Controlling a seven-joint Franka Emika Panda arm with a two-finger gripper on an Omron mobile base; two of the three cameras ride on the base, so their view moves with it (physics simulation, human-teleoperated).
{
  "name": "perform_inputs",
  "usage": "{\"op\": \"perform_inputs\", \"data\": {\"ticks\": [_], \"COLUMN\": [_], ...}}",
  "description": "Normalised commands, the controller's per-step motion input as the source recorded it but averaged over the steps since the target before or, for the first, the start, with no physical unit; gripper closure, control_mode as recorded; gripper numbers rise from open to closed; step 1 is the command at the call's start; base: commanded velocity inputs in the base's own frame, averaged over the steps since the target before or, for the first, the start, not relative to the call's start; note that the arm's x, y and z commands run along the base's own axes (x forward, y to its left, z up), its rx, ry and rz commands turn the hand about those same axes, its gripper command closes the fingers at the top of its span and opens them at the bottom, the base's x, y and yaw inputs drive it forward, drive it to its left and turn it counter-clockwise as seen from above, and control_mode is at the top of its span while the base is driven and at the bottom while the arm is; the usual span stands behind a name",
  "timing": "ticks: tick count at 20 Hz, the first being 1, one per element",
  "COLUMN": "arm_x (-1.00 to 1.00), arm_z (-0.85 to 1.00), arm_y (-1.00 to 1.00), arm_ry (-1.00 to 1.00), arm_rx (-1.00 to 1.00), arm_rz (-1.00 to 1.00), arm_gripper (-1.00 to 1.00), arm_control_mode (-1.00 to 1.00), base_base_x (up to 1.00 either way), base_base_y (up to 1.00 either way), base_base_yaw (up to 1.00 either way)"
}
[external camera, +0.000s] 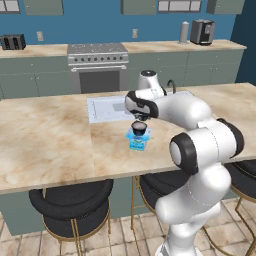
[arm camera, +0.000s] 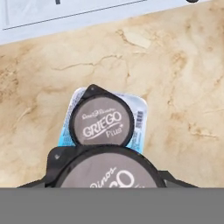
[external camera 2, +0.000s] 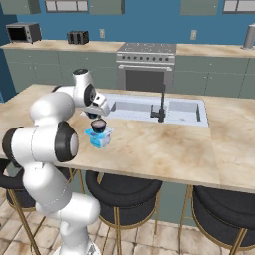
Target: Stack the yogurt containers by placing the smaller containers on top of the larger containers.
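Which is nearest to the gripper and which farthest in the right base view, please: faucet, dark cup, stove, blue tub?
From the gripper:
1. dark cup, right at the fingers.
2. blue tub, just beneath the cup.
3. faucet, off to the right at the sink.
4. stove, against the back wall.

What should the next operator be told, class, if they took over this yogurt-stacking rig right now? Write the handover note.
Hand: closed around a dark round Griego cup, apparently held just above the stack.
Things: the light-blue yogurt tub stands on the island counter in front of the sink; in the hand view a second dark Griego cup sits on its lid.
Done: one small cup on the larger tub.
Left: probably set the held cup down on the stack, open the hand, lift clear.
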Motion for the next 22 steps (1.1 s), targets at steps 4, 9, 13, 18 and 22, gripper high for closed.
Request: {"op": "perform_inputs", "data": {"ticks": [4,9,13,18,22], "arm_x": [0.21,0.14,0.0,0.0,0.1], "arm_z": [-0.08,-0.13,-0.16,-0.16,-0.14], "arm_y": [0.0,0.0,0.0,0.0,0.0], "arm_ry": [0.0,0.0,0.0,0.0,0.0], "arm_rx": [0.0,0.0,0.0,0.0,0.0], "arm_rz": [0.0,0.0,0.0,0.0,0.0], "arm_gripper": [1.0,1.0,1.0,1.0,1.0], "arm_control_mode": [-1.0,-1.0,-1.0,-1.0,-1.0], "base_base_x": [0.0,0.0,0.0,0.0,0.0], "base_base_y": [0.0,0.0,0.0,0.0,0.0], "base_base_yaw": [0.0,0.0,0.0,0.0,0.0]}}
